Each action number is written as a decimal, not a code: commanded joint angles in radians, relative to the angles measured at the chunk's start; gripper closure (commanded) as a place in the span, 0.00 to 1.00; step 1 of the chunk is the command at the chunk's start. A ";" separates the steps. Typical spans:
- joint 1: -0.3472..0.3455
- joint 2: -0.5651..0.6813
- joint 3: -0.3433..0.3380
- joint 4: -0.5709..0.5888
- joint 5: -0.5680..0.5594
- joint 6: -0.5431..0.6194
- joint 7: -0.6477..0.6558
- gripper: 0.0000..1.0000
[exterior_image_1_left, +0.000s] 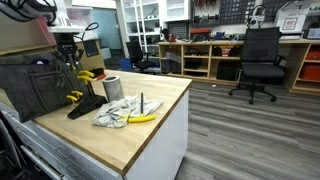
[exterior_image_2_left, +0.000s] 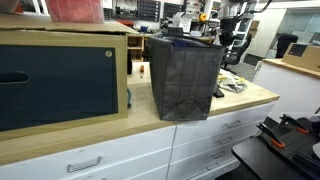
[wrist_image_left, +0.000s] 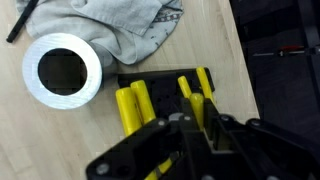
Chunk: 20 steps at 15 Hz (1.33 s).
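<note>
Your gripper (wrist_image_left: 196, 128) has its jaws pinched on the yellow handle of a hex key standing in the black slotted rack (wrist_image_left: 160, 88), probably because it sticks up, easy to grab; shiny metal cup (wrist_image_left: 62, 70) just beside that rack; crumpled grey cloth (wrist_image_left: 120, 25) near it.

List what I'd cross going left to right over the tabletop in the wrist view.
From the left: black hex key shaft → metal can → black rack with yellow-handled hex keys → table edge → black cart top.
</note>
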<state>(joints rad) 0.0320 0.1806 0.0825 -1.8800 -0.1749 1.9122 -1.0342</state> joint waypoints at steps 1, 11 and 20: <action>0.002 -0.008 0.000 0.014 -0.001 -0.017 0.012 0.96; 0.009 0.012 0.001 0.028 -0.014 -0.015 0.025 0.96; 0.011 0.028 -0.001 0.036 -0.032 -0.008 0.043 0.96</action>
<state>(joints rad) 0.0354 0.1979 0.0828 -1.8695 -0.1844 1.9123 -1.0285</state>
